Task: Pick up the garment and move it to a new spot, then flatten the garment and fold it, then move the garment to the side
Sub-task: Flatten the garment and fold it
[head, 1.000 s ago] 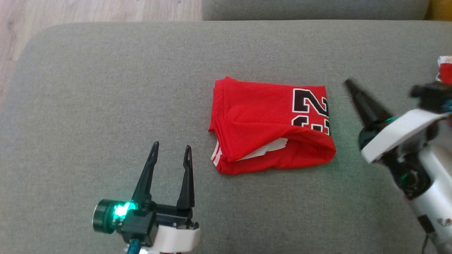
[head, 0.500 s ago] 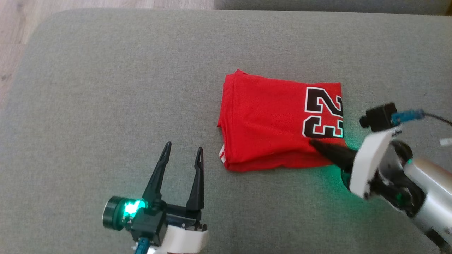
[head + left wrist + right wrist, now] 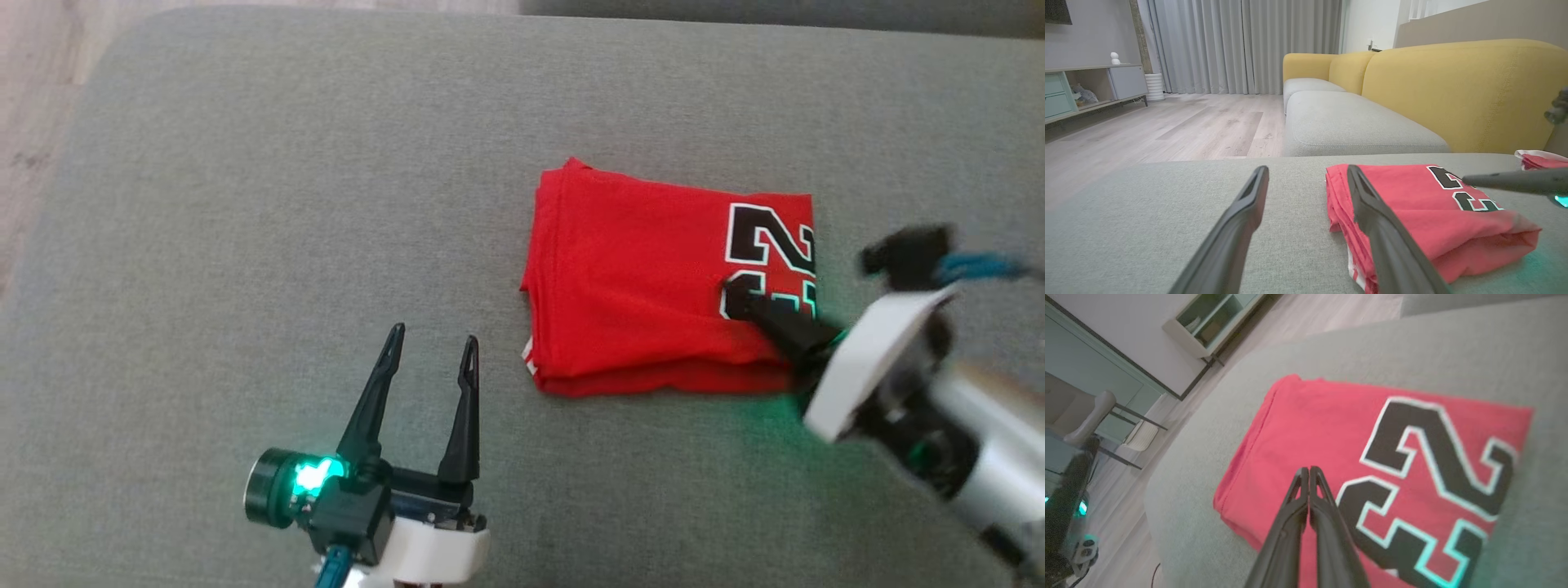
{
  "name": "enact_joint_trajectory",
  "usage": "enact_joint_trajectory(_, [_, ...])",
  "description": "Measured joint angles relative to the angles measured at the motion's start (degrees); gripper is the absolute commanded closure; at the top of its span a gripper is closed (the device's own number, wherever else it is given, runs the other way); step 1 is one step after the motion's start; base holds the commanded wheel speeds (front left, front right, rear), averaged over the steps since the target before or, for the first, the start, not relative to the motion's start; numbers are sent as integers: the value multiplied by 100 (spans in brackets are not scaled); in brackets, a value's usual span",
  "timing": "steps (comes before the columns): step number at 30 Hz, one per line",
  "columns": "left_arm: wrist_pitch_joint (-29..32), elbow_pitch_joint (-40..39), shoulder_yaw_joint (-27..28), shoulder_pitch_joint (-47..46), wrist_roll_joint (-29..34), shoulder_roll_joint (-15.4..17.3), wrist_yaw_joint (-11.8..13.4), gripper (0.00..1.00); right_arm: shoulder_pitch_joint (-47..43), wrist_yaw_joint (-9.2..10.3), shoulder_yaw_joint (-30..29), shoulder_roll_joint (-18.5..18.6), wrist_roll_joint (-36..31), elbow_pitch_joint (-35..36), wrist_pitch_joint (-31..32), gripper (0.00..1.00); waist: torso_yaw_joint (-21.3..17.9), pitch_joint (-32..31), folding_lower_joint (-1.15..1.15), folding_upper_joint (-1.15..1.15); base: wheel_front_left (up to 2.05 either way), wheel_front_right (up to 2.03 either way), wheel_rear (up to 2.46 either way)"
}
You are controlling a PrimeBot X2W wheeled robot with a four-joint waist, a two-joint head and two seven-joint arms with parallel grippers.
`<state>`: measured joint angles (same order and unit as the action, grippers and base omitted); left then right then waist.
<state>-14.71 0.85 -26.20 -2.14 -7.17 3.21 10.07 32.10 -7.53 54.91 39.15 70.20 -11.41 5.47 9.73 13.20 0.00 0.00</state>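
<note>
Since the folded garment is soft and light | I'd pinch all layers at its 6 o'clock edge | right pincer pressed together over its 3 o'clock side | left pincer spread

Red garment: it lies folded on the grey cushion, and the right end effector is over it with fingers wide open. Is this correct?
No. The right end effector has its fingers shut together, not wide open; the right wrist view shows it. The rest is correct.
</note>
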Motion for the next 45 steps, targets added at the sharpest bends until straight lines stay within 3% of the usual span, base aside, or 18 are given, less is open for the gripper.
enact_joint_trajectory(8, [0,25,22,6,0,0,0,0,-338,0,793,-309,41,-236,2,100,38,-92,0,0,0,0,0])
enact_joint_trajectory(11, [0,12,83,18,-1,-1,54,0,-482,0,904,-307,-5,-237,-388,100,-35,-176,0,0,0,0,0])
enact_joint_trajectory(12, [0,-12,143,37,-3,-3,94,0,-484,0,878,-301,-58,-250,-617,75,-69,-213,0,0,0,0,0])
enact_joint_trajectory(13, [0,-31,221,62,-32,-5,142,0,-478,0,799,-301,-130,-289,-882,0,-107,-255,0,0,0,0,0])
enact_joint_trajectory(16, [0,-43,426,236,-104,-3,204,0,-474,0,391,-299,-485,-520,-1757,0,-239,-405,0,0,0,0,0])
enact_joint_trajectory(20, [0,-20,664,547,-142,-2,198,0,-643,0,-409,-469,-1203,-817,-1965,0,-446,-634,-1,0,0,0,0])
enact_joint_trajectory(24, [0,51,889,773,-133,-3,94,0,-1444,0,-1956,-1121,-2473,-728,-1969,0,-645,-910,-1,0,0,0,0])
enact_joint_trajectory(27, [0,70,1071,1039,-131,-1,-4,0,-2265,0,-2741,-1562,-3755,-680,-1970,0,-776,-1143,-1,0,0,0,0])
enact_joint_trajectory(32, [0,113,1290,1395,-77,0,-138,0,-3292,0,-3895,-2409,-5332,-280,-1978,0,-974,-1429,-2,0,0,0,0])
enact_joint_trajectory(36, [0,160,1370,1438,-81,1,-183,0,-3614,0,-4161,-2829,-5992,-58,-1978,0,-1073,-1549,-2,0,0,0,0])
enact_joint_trajectory(45, [0,246,1412,1550,-38,1,-202,0,-3860,0,-4446,-3147,-6088,-32,-1978,0,-1115,-1617,-1,0,0,0,0])
